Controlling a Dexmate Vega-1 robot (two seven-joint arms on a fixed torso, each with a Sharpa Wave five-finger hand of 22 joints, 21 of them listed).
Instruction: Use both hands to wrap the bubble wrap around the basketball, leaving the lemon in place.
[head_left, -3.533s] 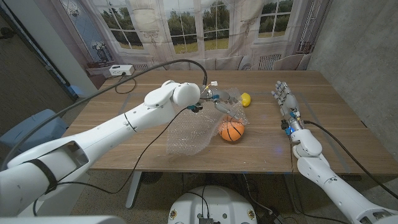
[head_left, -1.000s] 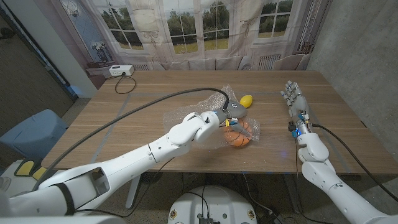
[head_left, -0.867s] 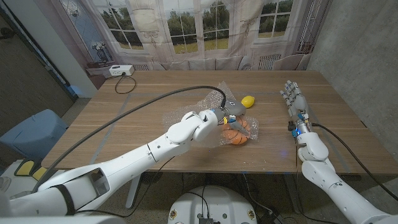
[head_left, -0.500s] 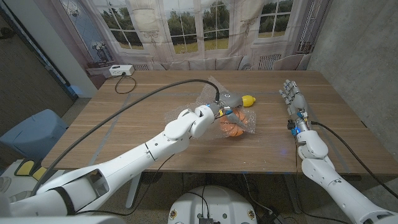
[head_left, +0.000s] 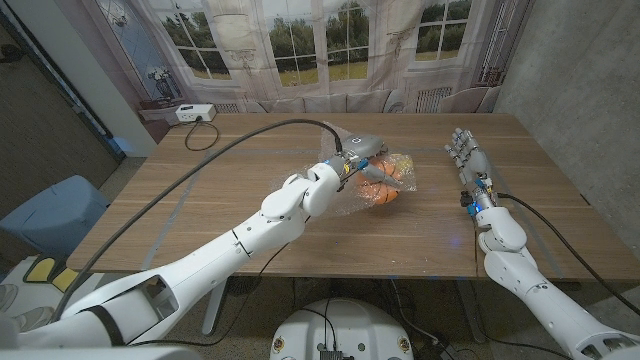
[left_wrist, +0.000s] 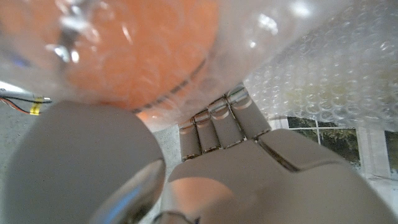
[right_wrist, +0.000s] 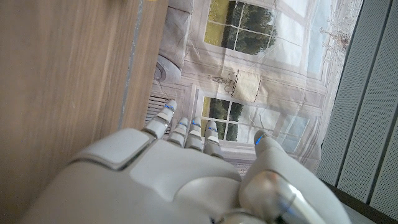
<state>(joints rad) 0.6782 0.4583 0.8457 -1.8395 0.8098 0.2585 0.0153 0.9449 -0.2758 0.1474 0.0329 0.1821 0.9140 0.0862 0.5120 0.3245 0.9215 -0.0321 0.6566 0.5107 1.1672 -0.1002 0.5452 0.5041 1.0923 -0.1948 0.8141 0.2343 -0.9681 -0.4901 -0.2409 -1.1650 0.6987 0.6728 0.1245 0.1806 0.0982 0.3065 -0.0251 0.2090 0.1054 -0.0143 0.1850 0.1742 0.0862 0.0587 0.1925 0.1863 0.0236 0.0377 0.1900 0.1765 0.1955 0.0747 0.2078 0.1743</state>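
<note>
My left hand (head_left: 362, 152) grips the clear bubble wrap (head_left: 398, 180) from the side, bunched around the orange basketball (head_left: 382, 187) at the table's middle. In the left wrist view the basketball (left_wrist: 137, 50) shows orange through the bubble wrap (left_wrist: 323, 68), just beyond the fingers (left_wrist: 224, 124) of my left hand. The lemon lies behind or under the wrap bundle and I cannot make it out clearly. My right hand (head_left: 464, 152) stands at the right side of the table, fingers apart, holding nothing. It is well clear of the bundle.
The wooden table (head_left: 200, 200) has bare surface to the left and in front of the bundle. A white box (head_left: 194, 113) with a black cable sits at the far left corner. Painted window panels stand behind the table.
My left hand has gathered the wrap over the basketball and carried the bundle away from the near edge toward the lemon's spot. The right hand has hardly moved.
</note>
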